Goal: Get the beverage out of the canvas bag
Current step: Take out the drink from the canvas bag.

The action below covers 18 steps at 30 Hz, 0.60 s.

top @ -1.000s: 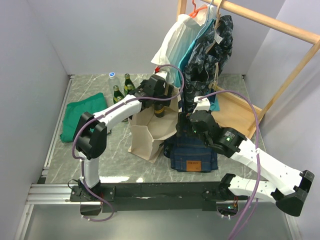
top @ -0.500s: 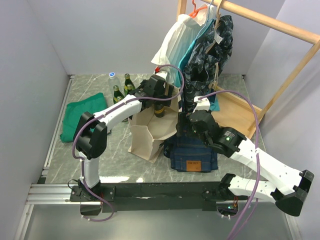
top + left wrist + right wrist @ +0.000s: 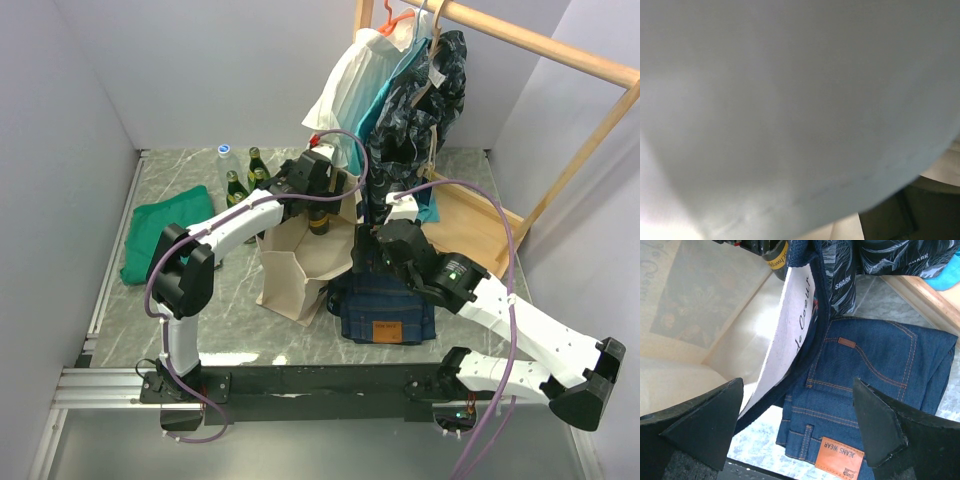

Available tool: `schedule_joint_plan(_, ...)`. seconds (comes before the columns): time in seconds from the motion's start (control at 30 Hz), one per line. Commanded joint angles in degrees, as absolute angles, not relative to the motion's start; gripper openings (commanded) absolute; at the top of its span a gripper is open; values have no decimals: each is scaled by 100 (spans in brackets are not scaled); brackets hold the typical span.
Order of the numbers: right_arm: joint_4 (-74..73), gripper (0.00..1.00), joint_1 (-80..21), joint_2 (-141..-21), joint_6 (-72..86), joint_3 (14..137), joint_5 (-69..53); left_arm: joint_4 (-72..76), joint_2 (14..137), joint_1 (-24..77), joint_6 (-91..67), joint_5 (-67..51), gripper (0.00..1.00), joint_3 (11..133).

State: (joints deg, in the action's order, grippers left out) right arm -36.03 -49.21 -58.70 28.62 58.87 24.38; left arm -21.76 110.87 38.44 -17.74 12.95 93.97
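The cream canvas bag [image 3: 296, 266] stands open mid-table; the right wrist view shows its inside [image 3: 705, 305] and its navy-edged rim. My left gripper [image 3: 318, 197] is at the bag's mouth, open at the neck of a dark beverage bottle [image 3: 318, 222] that is in the bag. The bottle's yellow-labelled base shows in the right wrist view [image 3: 776, 256]. The left wrist view is filled by a pale blurred surface, and its fingers are hidden. My right gripper [image 3: 795, 427] is open wide, and its fingers [image 3: 700, 425] straddle the bag's right rim; in the top view it [image 3: 366, 252] sits beside the bag.
Folded blue jeans [image 3: 385, 305] lie right of the bag, under my right gripper. Several green bottles [image 3: 245, 178] and a clear bottle [image 3: 224, 156] stand at the back left. A green cloth [image 3: 165, 238] lies left. A wooden rack [image 3: 540, 50] holds hanging garments [image 3: 400, 95].
My right arm has shifted slightly. The left gripper and the bottle have hardly moved.
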Motion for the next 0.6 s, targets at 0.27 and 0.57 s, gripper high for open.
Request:
schedule_joint_plan(0.27, -3542, 95, -4860, -5880, 2769, 5977, 2549, -2162, 11004, 3788, -1890, 1415, 95, 9396)
schedule_joint_plan(0.57, -3533, 95, -4852, -5862, 2786, 5933, 2549, -2162, 11074, 3779, -1925, 1441, 91, 9422)
